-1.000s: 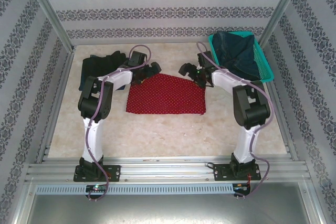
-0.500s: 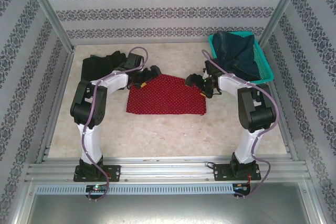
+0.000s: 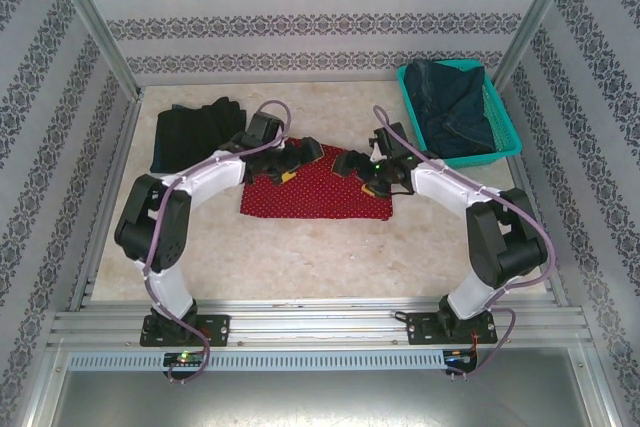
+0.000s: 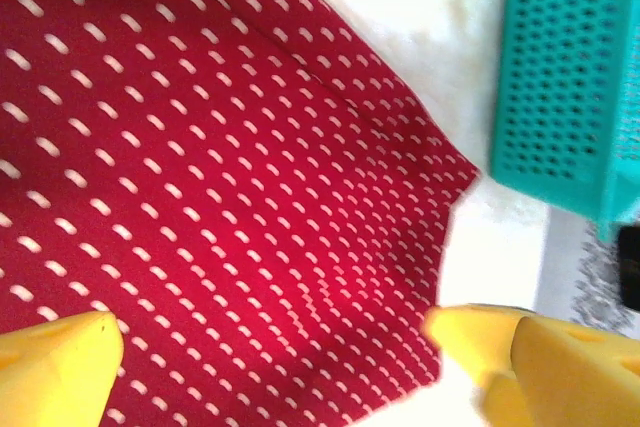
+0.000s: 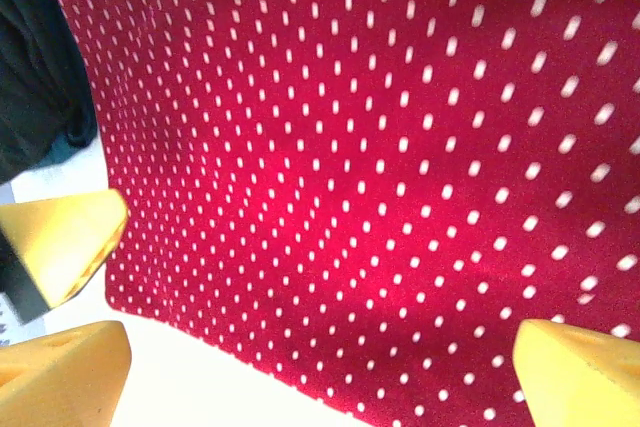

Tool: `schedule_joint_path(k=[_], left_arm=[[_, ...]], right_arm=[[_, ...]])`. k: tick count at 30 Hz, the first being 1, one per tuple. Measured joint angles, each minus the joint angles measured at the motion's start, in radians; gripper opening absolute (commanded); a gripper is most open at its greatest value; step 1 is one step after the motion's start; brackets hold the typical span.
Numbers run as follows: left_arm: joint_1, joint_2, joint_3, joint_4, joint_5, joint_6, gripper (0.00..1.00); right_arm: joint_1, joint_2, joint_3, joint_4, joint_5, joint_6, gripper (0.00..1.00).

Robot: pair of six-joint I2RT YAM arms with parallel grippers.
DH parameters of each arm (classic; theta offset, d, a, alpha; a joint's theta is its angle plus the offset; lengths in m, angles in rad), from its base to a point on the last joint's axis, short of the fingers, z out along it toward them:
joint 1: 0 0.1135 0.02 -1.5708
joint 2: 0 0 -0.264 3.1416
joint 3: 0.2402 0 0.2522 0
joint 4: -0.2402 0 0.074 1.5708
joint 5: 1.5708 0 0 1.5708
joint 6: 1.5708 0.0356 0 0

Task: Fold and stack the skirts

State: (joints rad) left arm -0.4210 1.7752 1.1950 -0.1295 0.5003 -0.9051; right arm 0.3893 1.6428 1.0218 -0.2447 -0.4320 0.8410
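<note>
The red skirt with white dots (image 3: 315, 195) lies flat in the middle of the table. My left gripper (image 3: 298, 159) hovers open over its far edge, left of centre, and my right gripper (image 3: 358, 169) hovers open over the same edge further right. In the left wrist view the yellow fingertips (image 4: 55, 367) straddle the red skirt (image 4: 230, 197) near a corner of it. In the right wrist view the fingertips (image 5: 60, 237) stand wide apart over the red skirt (image 5: 350, 167). A black skirt (image 3: 190, 132) lies folded at the far left. A dark blue denim skirt (image 3: 455, 107) sits bunched in the basket.
The teal mesh basket (image 3: 470, 157) stands at the far right corner and also shows as a teal wall (image 4: 565, 77) in the left wrist view. Patterned walls and metal posts enclose the table. A strip of bare table lies between the red skirt and the arm bases.
Both grippers have moved inward toward each other, from the red skirt's outer far corners to over its far edge. Both stay open. The skirts have not moved.
</note>
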Motion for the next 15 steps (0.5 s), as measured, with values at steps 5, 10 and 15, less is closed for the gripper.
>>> schedule_joint_path(k=[5,10,15], left_arm=[[-0.052,-0.048,-0.143,0.153,0.0,-0.142,1.0],[-0.051,-0.048,-0.254,0.221,-0.019,-0.231,1.0],[-0.041,-0.06,-0.357,0.28,-0.034,-0.265,1.0]], right_arm=[[0.04,0.018,-0.064,0.1,-0.03,0.136,0.98],[0.041,0.058,-0.084,0.165,-0.042,0.186,0.98],[0.038,0.064,-0.127,0.166,-0.04,0.177,0.98]])
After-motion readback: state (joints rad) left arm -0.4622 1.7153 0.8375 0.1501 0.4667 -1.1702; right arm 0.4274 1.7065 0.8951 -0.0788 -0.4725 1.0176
